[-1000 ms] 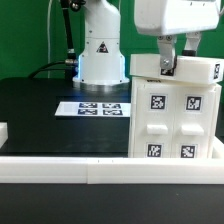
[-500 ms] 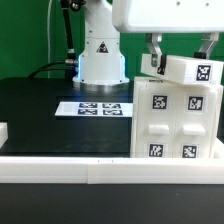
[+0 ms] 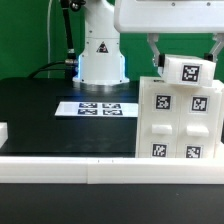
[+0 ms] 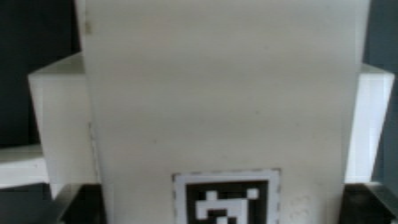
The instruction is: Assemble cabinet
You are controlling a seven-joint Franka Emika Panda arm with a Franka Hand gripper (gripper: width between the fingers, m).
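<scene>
Cabinet body upright on the black surface, a tagged panel held tilted over its top.

The cabinet body (image 3: pixel 181 120) stood at the exterior view's right, just behind the white border rail (image 3: pixel 70 166), four marker tags on its front. The fingers (image 3: pixel 186 62) reached down from above and were clenched on a small white tagged panel (image 3: pixel 187 69), tilted atop the body; the wrist view showed that panel (image 4: pixel 183 110) close up. The marker board (image 3: pixel 97 107) lay flat on the surface (image 3: pixel 40 110), near the robot base (image 3: pixel 101 48).
</scene>
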